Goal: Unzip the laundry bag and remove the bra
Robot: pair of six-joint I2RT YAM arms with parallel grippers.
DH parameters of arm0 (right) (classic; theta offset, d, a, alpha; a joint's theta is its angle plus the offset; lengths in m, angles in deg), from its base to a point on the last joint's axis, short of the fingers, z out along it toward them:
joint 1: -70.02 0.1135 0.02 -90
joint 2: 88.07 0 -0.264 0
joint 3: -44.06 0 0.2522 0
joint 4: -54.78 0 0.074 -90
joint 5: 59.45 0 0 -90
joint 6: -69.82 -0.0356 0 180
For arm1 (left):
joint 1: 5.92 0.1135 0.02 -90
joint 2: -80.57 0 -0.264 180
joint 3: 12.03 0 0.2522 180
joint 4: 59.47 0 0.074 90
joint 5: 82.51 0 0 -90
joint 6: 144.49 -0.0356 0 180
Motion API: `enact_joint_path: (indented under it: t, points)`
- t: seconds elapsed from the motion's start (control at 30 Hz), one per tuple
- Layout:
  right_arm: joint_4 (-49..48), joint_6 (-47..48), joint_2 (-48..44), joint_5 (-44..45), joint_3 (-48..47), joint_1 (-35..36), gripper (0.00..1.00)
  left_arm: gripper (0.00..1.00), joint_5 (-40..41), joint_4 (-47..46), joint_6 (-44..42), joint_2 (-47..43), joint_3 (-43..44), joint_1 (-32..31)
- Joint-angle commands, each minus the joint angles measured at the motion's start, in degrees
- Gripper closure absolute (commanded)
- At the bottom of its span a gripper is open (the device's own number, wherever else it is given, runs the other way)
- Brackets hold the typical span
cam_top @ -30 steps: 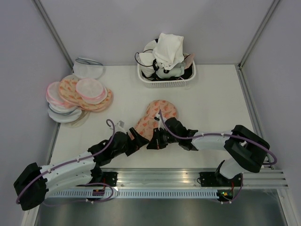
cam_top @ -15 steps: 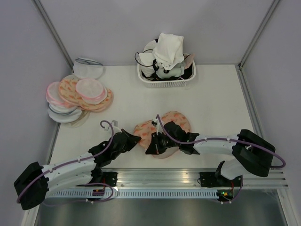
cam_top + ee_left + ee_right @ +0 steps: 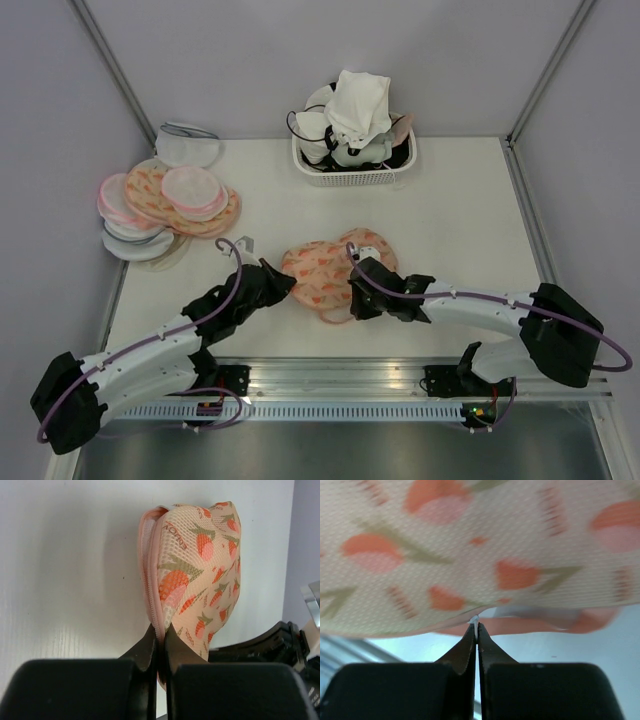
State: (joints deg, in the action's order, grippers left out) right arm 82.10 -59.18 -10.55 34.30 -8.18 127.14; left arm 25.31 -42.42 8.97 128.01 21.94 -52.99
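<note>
The laundry bag (image 3: 325,268), peach mesh with an orange carrot-like print, lies across the table between my two arms. My left gripper (image 3: 286,284) is shut on the bag's left end. In the left wrist view the fingertips (image 3: 159,639) pinch the pink zip edging, and the bag (image 3: 197,565) stands up beyond them. My right gripper (image 3: 352,298) is shut at the bag's near right edge. In the right wrist view it (image 3: 477,628) nips a small white tab under the bag (image 3: 485,550). The bra is hidden.
A pile of similar peach and pink pouches (image 3: 165,205) sits at the far left, with a white pouch (image 3: 188,146) behind it. A white basket (image 3: 345,172) of garments stands at the back centre. A metal rail (image 3: 400,378) runs along the near edge.
My left gripper has closed on the bag's left end. The bag has swung from a diagonal lie to lying crosswise, and my right gripper has moved right, still shut.
</note>
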Motion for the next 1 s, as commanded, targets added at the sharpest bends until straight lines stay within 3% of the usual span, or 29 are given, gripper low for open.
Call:
enact_joint_path:
  t: [0.0, 0.1, 0.23, 0.43, 0.6, 0.63, 0.67, 0.7, 0.73, 0.8, 0.87, 0.97]
  points:
    - [12.45, 0.16, -2.01, 12.59, -1.16, -4.29, 1.00, 0.98, -2.61, 5.40, -15.43, 1.86, 7.91, 2.07]
    - [15.35, -0.37, -4.20, 18.83, -1.51, -7.63, 1.00, 0.98, -4.38, 10.32, -23.52, 2.74, 11.86, 3.56]
    - [18.07, 0.07, -7.37, 22.70, -2.21, -10.89, 1.00, 0.98, -5.51, 14.99, -27.59, 5.28, 15.47, 8.30]
    - [17.29, 1.73, -9.58, 19.03, -0.55, -11.77, 1.00, 0.98, -9.90, 1.84, -28.04, 14.24, 15.83, 12.79]
    - [13.34, 2.53, -10.36, 11.47, 2.35, -11.68, 1.00, 0.97, -15.00, -7.05, -29.88, 30.84, 23.64, 13.23]
    - [12.20, 2.62, -10.63, 10.24, 3.14, -11.77, 1.00, 0.90, -15.01, -6.98, -29.97, 32.96, 25.22, 13.32]
    - [11.84, 2.62, -10.63, 8.49, 3.32, -11.68, 1.00, 0.76, -14.84, -7.24, -30.15, 34.72, 27.84, 13.32]
    - [11.32, 2.79, -10.72, 7.16, 3.58, -11.77, 1.00, 0.40, -13.79, -7.33, -29.45, 37.78, 29.00, 13.32]
    - [10.44, 2.79, -10.81, 6.37, 4.02, -11.68, 1.00, 0.25, -12.65, -4.11, -28.23, 38.60, 30.23, 13.32]
    - [10.00, 2.70, -10.89, 4.26, 4.29, -11.68, 1.00, 0.06, -11.24, -1.64, -25.07, 37.91, 31.91, 13.32]
    - [7.45, 2.97, -11.24, -0.47, 5.17, -11.68, 1.00, 0.00, -9.39, 0.13, -22.78, 35.45, 29.64, 13.23]
    - [0.70, 4.20, -11.42, -9.25, 6.66, -11.60, 0.99, 0.00, -8.24, 0.84, -18.30, 27.90, 23.07, 13.06]
